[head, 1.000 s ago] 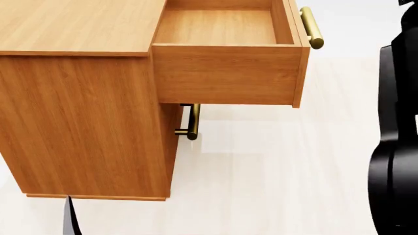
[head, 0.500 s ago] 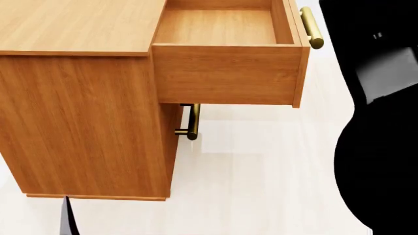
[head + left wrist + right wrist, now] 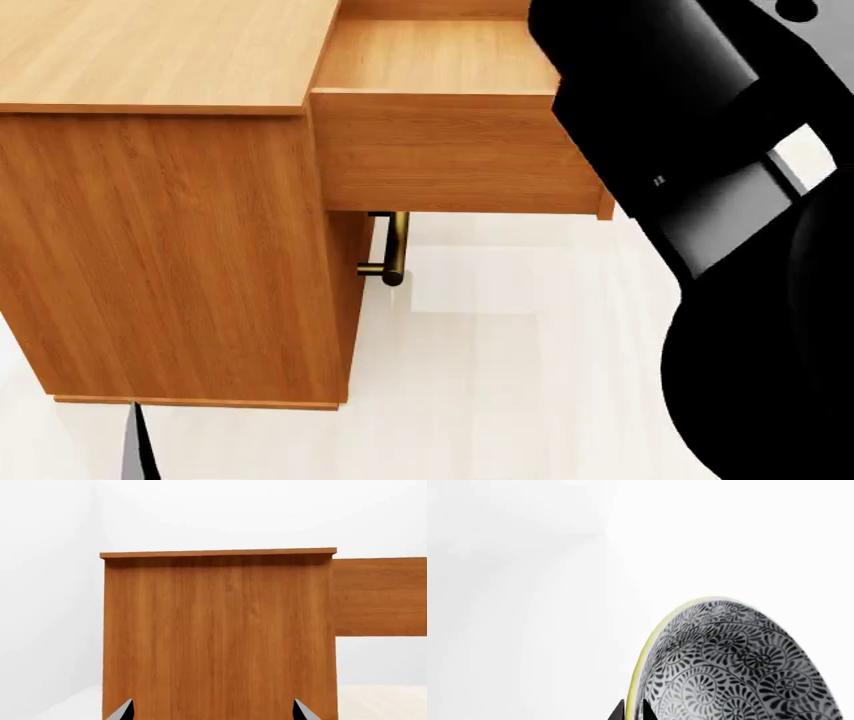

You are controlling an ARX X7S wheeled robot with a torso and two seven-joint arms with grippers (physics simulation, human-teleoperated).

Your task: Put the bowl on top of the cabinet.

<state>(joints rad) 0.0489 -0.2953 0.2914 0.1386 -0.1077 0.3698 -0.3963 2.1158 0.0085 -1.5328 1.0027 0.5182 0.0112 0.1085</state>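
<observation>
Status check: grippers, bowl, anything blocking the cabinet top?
Right gripper pinching the rim of the blue-grey floral-patterned bowl. Left gripper open, facing the orange-brown wooden cabinet. Top drawer open; right arm over it.

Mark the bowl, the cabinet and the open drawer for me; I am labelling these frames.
bowl (image 3: 727, 670): right wrist view, patterned inner wall.
cabinet (image 3: 147, 50): head view, flat top surface.
drawer (image 3: 441, 150): head view, side panel facing the camera.
</observation>
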